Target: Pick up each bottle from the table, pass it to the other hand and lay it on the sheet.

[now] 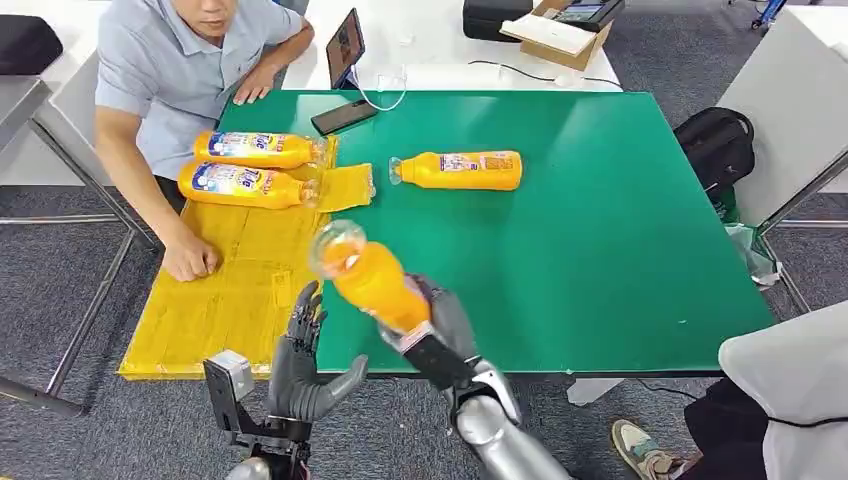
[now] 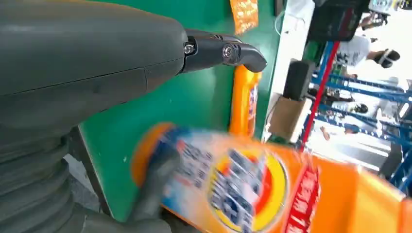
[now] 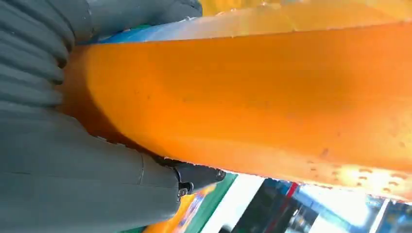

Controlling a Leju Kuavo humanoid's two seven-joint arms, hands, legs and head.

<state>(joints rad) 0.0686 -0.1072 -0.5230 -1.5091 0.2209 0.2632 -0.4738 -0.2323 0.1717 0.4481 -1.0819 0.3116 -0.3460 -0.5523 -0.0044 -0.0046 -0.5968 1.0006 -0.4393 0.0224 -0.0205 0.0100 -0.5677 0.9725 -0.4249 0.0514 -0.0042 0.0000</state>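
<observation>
Right hand (image 1: 440, 325) grips the held bottle (image 1: 368, 275) around its lower body, lifted off the green table (image 1: 620, 230) near the near edge, cap end tilted up and to the far left. Left hand (image 1: 305, 365) sits just left of it, palm up, fingers spread and holding nothing; in the left wrist view the bottle's label passes close by the thumb (image 2: 223, 51) but I see no contact. Step in hand looks like the pass from right to left. Next move calls for bringing the bottle body into the left palm, closing the left fingers firmly, and releasing the right hand after that. Bottle looks smooth and heavy with liquid, so a loose grip could let it slip. Then it goes to the yellow sheet (image 1: 230, 290) on the left, where two bottles (image 1: 245, 168) already lie side by side at the far end. One more bottle (image 1: 460, 170) lies on the table further out, untouched. A person's hand (image 1: 190, 260) rests on the sheet, near the drop zone.
</observation>
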